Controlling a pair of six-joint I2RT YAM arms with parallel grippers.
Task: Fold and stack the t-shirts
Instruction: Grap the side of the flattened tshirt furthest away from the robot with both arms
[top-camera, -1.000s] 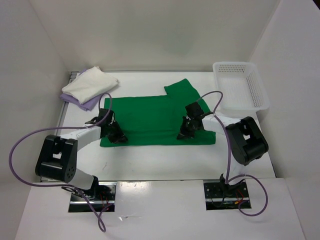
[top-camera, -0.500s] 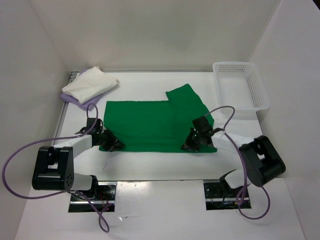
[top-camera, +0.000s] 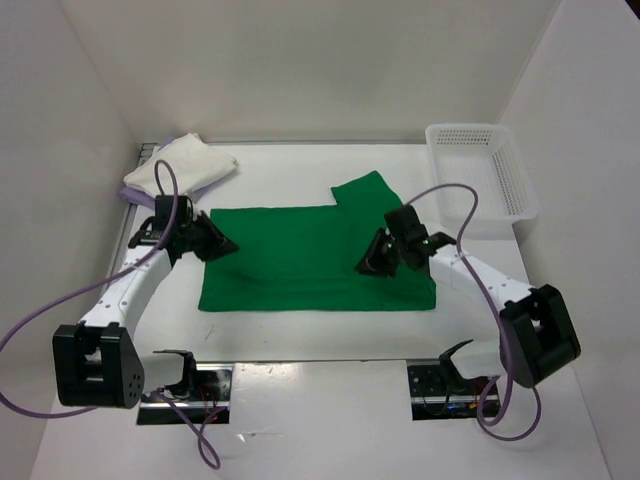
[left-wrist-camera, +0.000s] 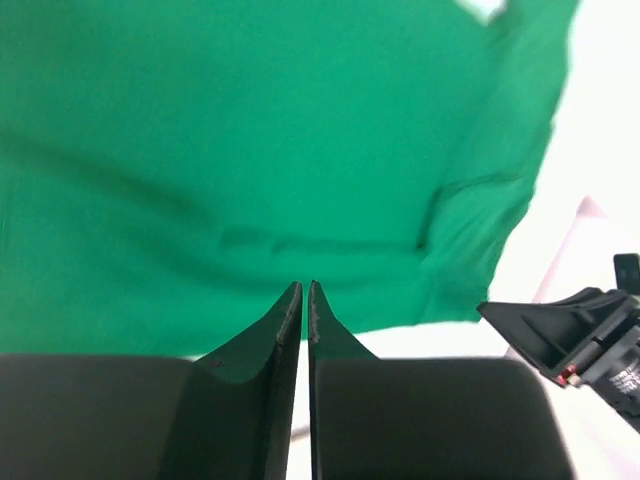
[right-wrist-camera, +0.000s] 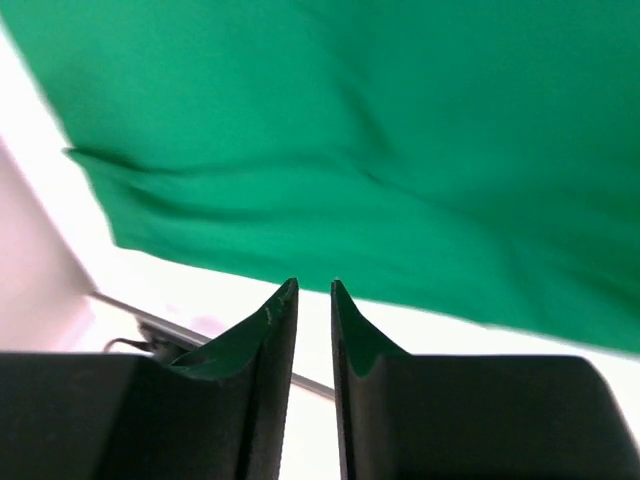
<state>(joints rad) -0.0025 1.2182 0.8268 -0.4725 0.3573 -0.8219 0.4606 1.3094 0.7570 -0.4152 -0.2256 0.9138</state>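
Top external view: green t-shirt (top-camera: 310, 265) spread flat mid-surface (top-camera: 300, 165), long axis running left to right, one sleeve (top-camera: 362, 190) jutting toward the far side at the right end.
Left claw (top-camera: 213, 243): at the shirt's left edge, near its far corner; in the left wrist view all but pressed together, no cloth seen between, green cloth stretching away ahead.
Right claw (top-camera: 372, 264): over the shirt's right part, on the near side of the sleeve; slightly parted in the right wrist view, pinching nothing.
Nearer arm: each close to its own end of the shirt.
Stack: white t-shirt (top-camera: 185, 165) folded on top of lavender t-shirt (top-camera: 128, 190), far left corner, apart from the green one.
Basket (top-camera: 470, 128): far right, clear of the cloth.
Coming move, as a guess: a grip on the two short ends, then a fold across the long axis.
In the way: nothing visible between claws and cloth.
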